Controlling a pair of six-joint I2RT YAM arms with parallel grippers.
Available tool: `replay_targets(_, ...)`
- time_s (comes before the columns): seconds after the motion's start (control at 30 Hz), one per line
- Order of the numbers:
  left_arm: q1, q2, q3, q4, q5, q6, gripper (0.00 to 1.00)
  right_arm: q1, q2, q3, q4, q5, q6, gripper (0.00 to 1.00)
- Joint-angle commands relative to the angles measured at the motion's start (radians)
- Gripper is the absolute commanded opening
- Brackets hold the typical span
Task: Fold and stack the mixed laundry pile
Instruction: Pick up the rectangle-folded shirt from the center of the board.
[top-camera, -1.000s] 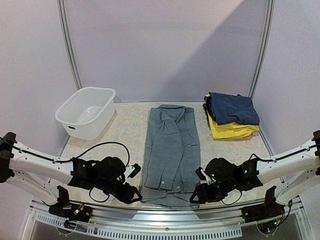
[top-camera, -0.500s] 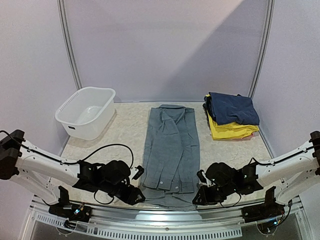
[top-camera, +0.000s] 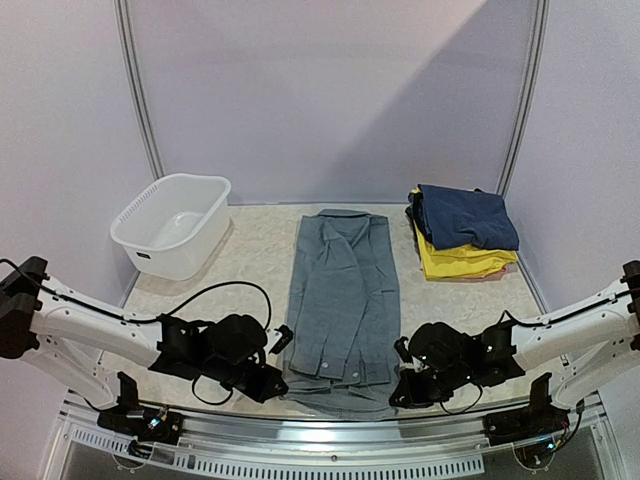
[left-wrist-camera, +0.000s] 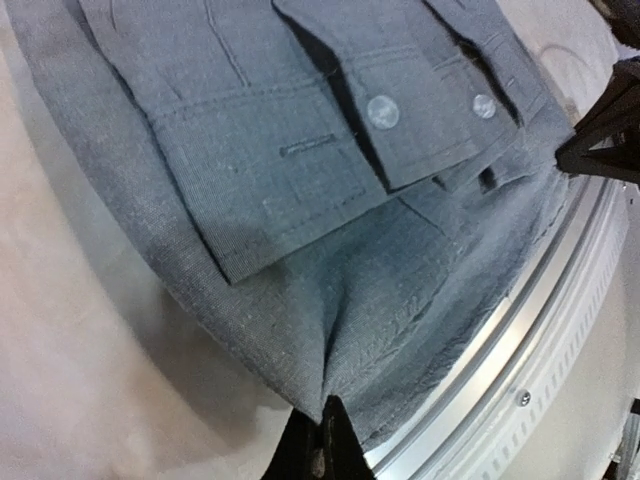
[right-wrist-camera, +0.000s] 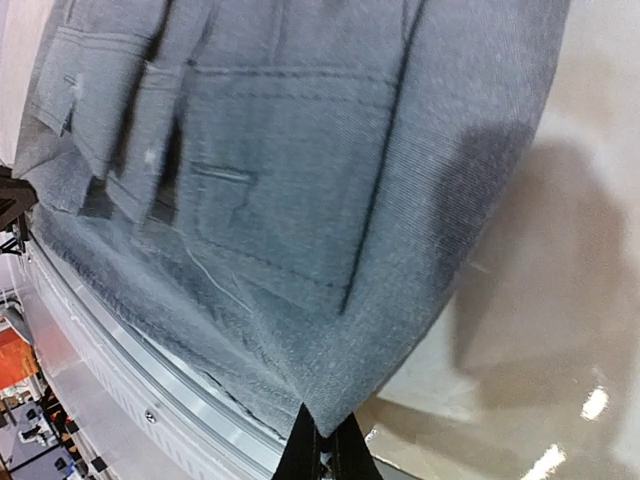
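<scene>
Here, the near left corner of the grey garment is being pinched by the left gripper, jaws fully closed on the hem. The garment is lying flat mid-table. Its near right corner is being pinched likewise by the closed right gripper. Navy and yellow clothes are sitting stacked far right.

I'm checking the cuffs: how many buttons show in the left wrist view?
2, both on cuffs of the grey shirt: a larger button and a smaller button to its right. Others may be hidden.
</scene>
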Motion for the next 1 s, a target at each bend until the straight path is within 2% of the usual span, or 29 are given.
replay_targets(0.0, -0.009, -0.062, 0.077, -0.132, -0.097, 0.043, 0.0, 0.009, -0.061, 0.096, -0.186, 0.146, -0.049, 0.0)
replay_targets(0.23, 0.02, -0.095, 0.18, -0.215, -0.224, 0.08, 0.0, -0.04, -0.087, 0.2, -0.279, 0.278, -0.105, 0.0)
replay_targets(0.6, 0.115, -0.035, 0.318, -0.235, -0.362, 0.139, 0.0, -0.154, 0.012, 0.354, -0.304, 0.376, -0.193, 0.0)
replay_targets(0.97, 0.249, 0.11, 0.477, -0.216, -0.361, 0.215, 0.0, -0.287, 0.137, 0.507, -0.314, 0.412, -0.295, 0.0)
